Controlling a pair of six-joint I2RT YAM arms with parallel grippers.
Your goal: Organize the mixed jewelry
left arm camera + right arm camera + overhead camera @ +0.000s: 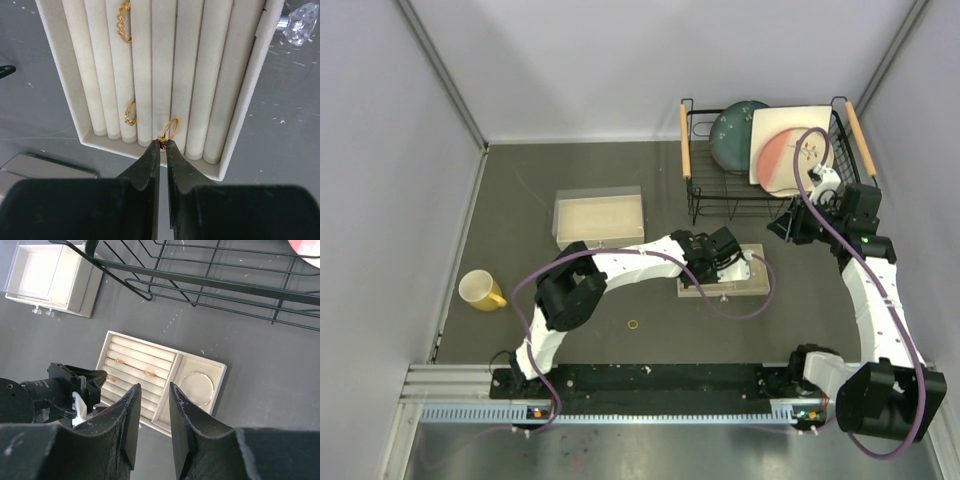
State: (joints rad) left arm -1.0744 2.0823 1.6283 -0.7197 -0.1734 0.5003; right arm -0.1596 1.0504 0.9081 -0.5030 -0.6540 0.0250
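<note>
From the top view, the left pincer [728, 262] is reaching over the beige tray [756, 286], which is lying on the dark worktop [520, 190]. A loose gold ring [634, 324] is lying on the worktop near the tray, toward the arm bases and to its left. The right pincer [792, 224] is hovering just beyond the tray's far right corner; from here I cannot tell how its jaws are standing. A yellow cup [480, 290] is sitting well left of the tray, and a wire rack [720, 200] is standing behind it.

From the left wrist view, the left pincer [163, 144] is pressing nearly together, pinching a held gold ring [172, 128] by its lower edge. That ring is standing upright in a groove between two rolls at the tray's [239, 120] near end. Two seated gold rings [130, 113] are sitting in one groove further left, one near the same end, the other far up.

From the right wrist view, the right pincer [152, 390] is hanging above the tray [165, 347] with its jaws slightly spread, gripping nothing. A silver bracelet [196, 388] is lying flat in the tray's square compartment, beside the rolls.
</note>
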